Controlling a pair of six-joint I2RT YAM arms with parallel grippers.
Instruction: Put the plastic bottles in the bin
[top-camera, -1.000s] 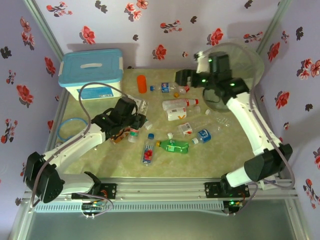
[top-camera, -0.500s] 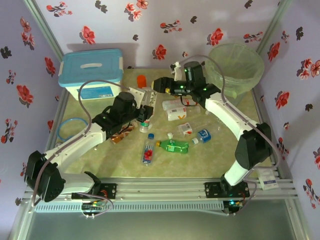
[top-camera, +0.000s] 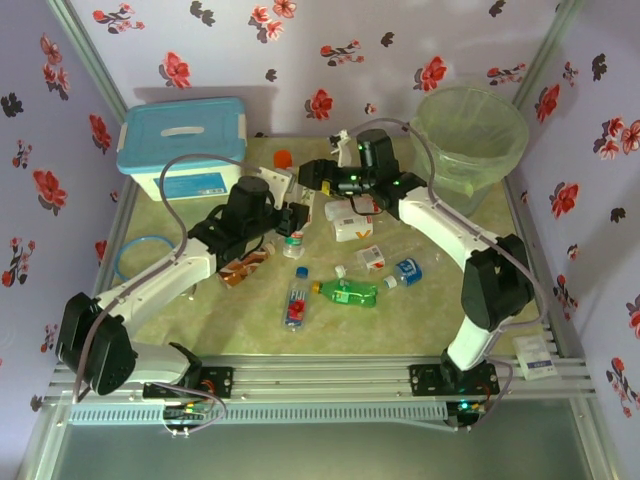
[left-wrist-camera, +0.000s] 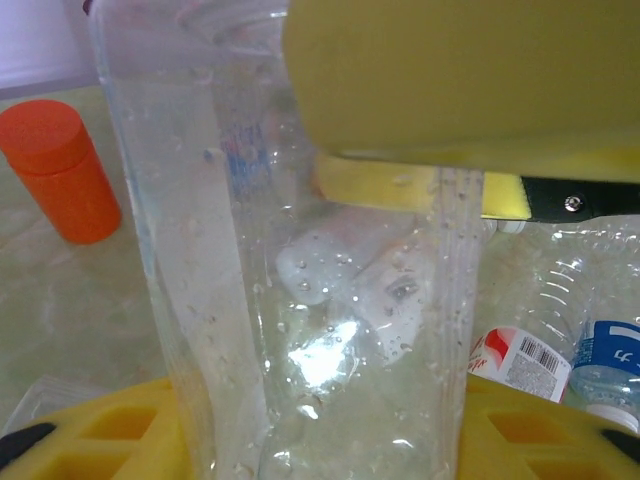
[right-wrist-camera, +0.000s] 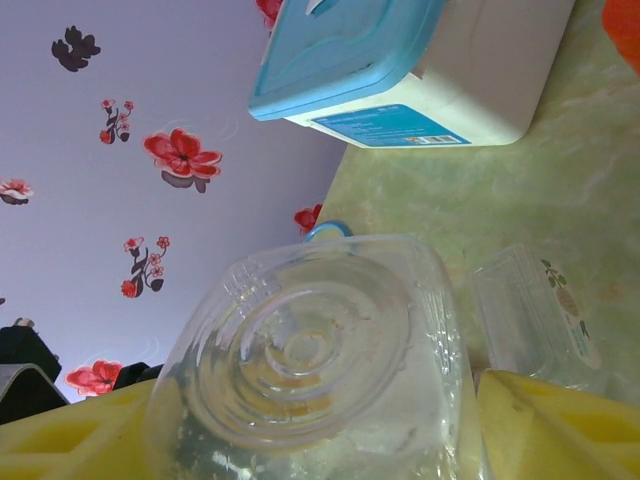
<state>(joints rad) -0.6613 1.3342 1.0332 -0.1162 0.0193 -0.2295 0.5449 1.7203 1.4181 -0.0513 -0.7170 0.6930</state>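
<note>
Looking down on a pale green table (top-camera: 200, 310) walled with flowered sheeting. Finding the bin (top-camera: 432, 150) at the far right corner, standing upright and lined with a clear bag; not making out anything through its cloudy wall. Finding the blue-lidded white box (top-camera: 183, 150) at the far left corner, lid on, contents hidden.

Pinching a clear bottle (top-camera: 281, 187) in the left gripper (top-camera: 288, 217), left of the table's middle and towards the far side, well apart from the bin. Seeing, in the left wrist view, the yellow fingers (left-wrist-camera: 430, 90) pressing on that bottle's wall from left and right, with droplets clinging to the plastic. Seeing the right gripper (top-camera: 312, 172) poised just right of the bottle. Facing, in the right wrist view, the ribbed bottom of what looks like the same bottle, with a yellow finger on either side; not being able to tell whether those fingers are squeezing it or merely flanking it.

Counting more plastic bottles lying loose on the table, none of them touching the bin: an orange bottle (top-camera: 284, 157) at the far edge, just beyond the grippers; two white-and-red bottles (top-camera: 350, 212) right of the left gripper; a blue-labelled bottle (top-camera: 405, 270) nearer; a green bottle (top-camera: 348, 292) on its side near the middle; a red-labelled bottle (top-camera: 295, 305) just left of the green one.
</note>
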